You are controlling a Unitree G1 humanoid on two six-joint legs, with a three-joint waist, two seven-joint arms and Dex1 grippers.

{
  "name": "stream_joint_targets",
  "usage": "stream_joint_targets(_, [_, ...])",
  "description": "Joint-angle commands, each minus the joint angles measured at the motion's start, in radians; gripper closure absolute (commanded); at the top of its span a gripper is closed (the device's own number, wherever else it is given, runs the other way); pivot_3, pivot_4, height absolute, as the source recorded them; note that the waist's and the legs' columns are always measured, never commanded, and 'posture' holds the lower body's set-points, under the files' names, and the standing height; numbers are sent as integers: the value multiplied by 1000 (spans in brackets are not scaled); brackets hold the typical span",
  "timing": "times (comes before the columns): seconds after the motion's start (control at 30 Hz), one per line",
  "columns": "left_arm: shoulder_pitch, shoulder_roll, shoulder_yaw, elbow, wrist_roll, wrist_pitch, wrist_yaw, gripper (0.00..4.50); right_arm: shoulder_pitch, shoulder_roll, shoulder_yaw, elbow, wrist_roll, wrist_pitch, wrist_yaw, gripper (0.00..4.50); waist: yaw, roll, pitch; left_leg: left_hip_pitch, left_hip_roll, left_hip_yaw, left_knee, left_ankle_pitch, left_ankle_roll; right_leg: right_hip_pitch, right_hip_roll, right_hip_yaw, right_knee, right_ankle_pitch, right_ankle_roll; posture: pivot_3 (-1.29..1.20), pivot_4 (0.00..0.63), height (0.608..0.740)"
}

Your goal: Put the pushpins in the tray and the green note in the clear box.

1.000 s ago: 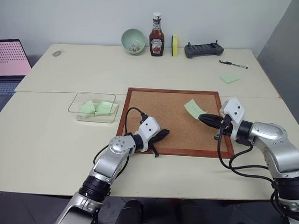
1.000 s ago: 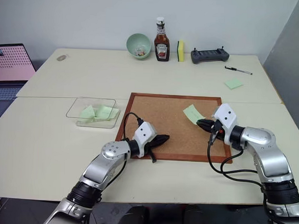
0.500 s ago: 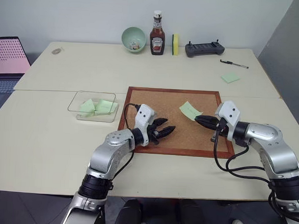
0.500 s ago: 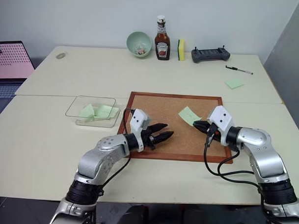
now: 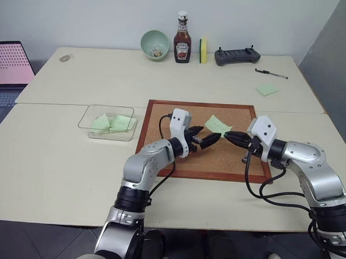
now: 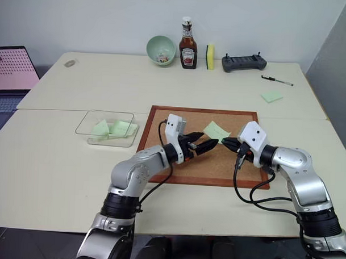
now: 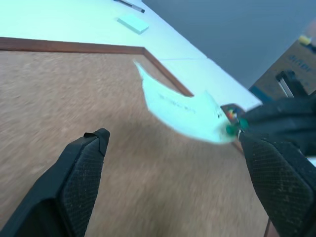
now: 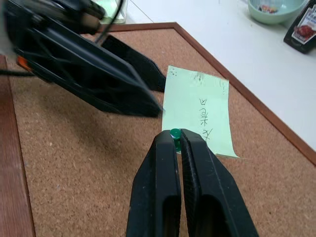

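Note:
The green note hangs just above the cork board, held up by a dark green pushpin through one end. My right gripper is shut on that pushpin. My left gripper is open, fingers spread wide, level over the board and facing the right gripper, its tips close beside the note's lower edge without touching it. The clear box sits left of the board with green paper scraps inside. A small flat grey disc lies at the far left of the table.
Along the back edge stand a pale green bowl, a ketchup bottle, a yellow sponge and a black controller. A pen and a green sticky note lie at the right. A laptop sits far left.
My left gripper opened wide, rolled, and rose forward and right across the board up to the note. The right gripper kept hold of the pushpin and stayed nearly still.

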Motion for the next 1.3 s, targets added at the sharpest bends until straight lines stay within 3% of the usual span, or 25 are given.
stream_joint_targets(0.03, [-61,-40,25,61,-25,-20,12,60,-11,2,-14,-51,14,7,-6,4500,0,0,0,0,0,0,0,0,0,0,0,0,0,0,0,0,150,740])
stream_joint_targets(0.37, [-165,-110,103,218,-46,-54,43,60,-14,2,-14,-61,12,12,-6,4500,1,-1,0,-2,0,-1,1,0,0,-1,0,-1,0,0,0,0,150,740])
stream_joint_targets(0.4, [-165,-112,106,219,-48,-50,45,408,-13,1,-14,-62,12,13,-6,4500,1,-1,0,-2,0,-1,1,0,0,-1,0,-1,0,0,0,0,150,740])
stream_joint_targets(0.87, [-93,-117,137,109,-117,57,89,2761,-28,1,-14,-45,10,5,0,4500,0,-1,0,-2,0,-1,1,0,0,-1,0,-1,0,0,0,0,150,740])
stream_joint_targets(1.13, [-82,-151,184,64,-198,113,133,4328,-37,19,-26,-34,23,11,-13,4500,0,-1,0,-2,0,-1,1,0,0,-1,0,-1,0,0,0,0,150,740])
stream_joint_targets(1.3, [-78,-160,190,48,-243,127,151,4449,-31,36,-40,-38,39,30,-29,4500,1,-1,0,-2,-1,-1,1,0,0,-1,0,-1,0,0,0,0,150,740])
